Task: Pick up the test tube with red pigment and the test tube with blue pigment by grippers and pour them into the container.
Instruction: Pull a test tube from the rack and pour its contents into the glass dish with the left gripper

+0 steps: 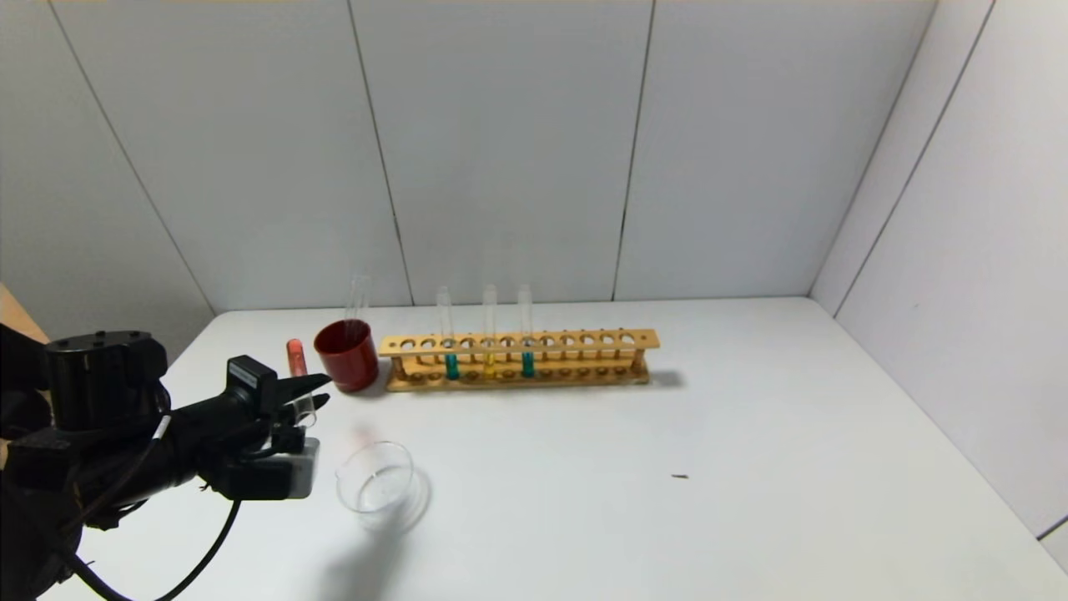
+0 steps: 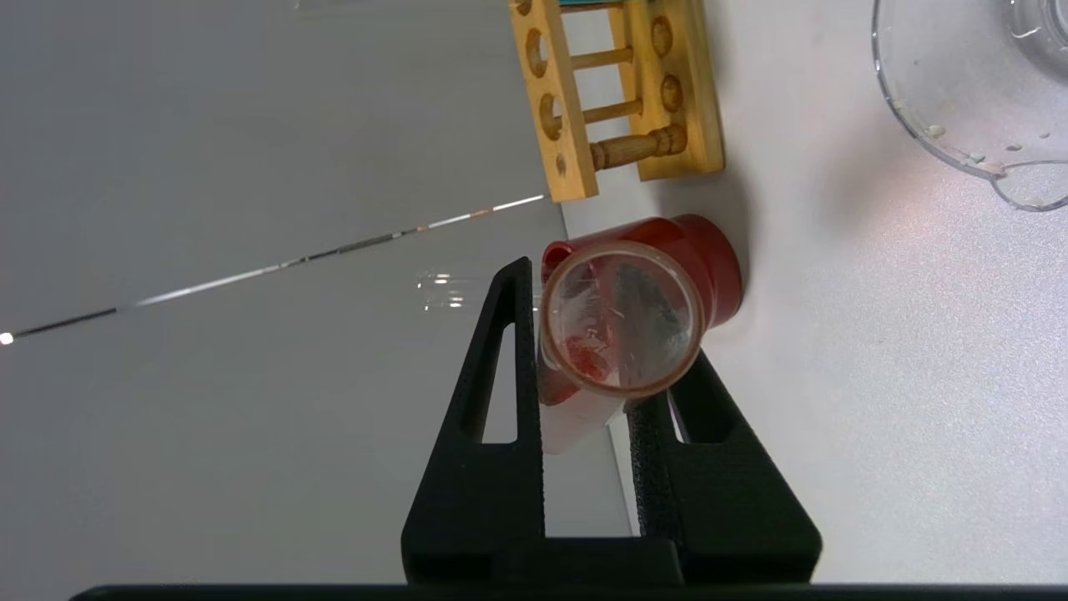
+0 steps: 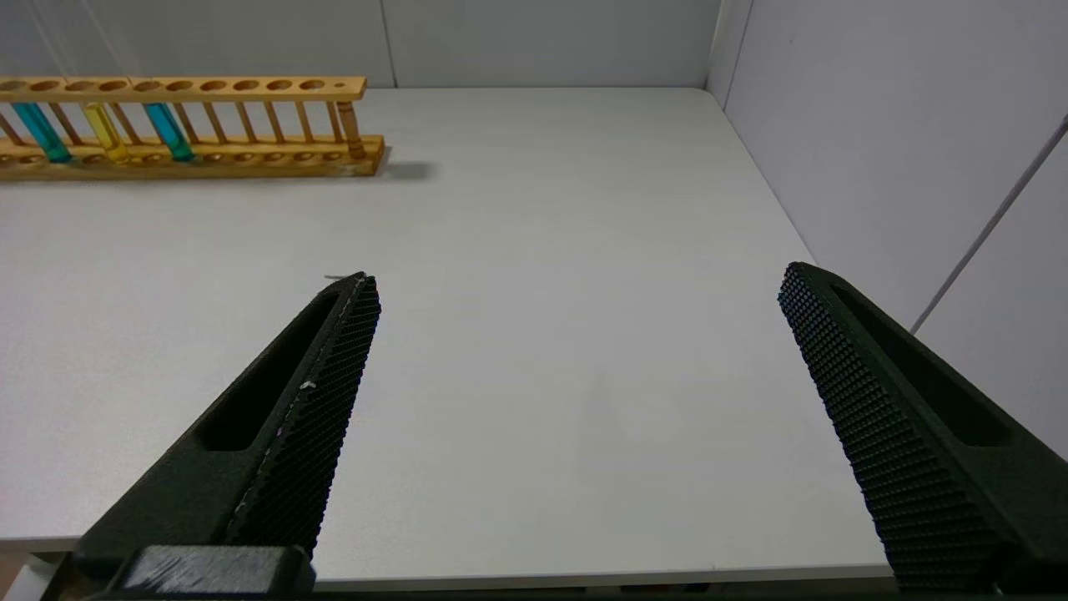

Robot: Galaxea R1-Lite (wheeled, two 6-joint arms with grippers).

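My left gripper (image 1: pixel 321 391) is shut on the test tube with red pigment (image 1: pixel 295 357), held tilted above the table's left side, liquid end up and away, open mouth low. In the left wrist view the gripper (image 2: pixel 605 334) clamps this tube (image 2: pixel 622 321), its mouth facing the camera. The clear glass container (image 1: pixel 375 476) sits on the table just right of and below the gripper, also in the left wrist view (image 2: pixel 959 100). Two tubes with blue pigment (image 1: pixel 451 366) (image 1: pixel 527 363) stand in the wooden rack. My right gripper (image 3: pixel 577 280) is open and empty over the table's near right part.
The wooden rack (image 1: pixel 517 342) stands at the back and also holds a yellow-liquid tube (image 1: pixel 489 361). A dark red cup (image 1: pixel 346 355) with an empty clear tube (image 1: pixel 359 296) stands left of the rack. Walls close off the back and right.
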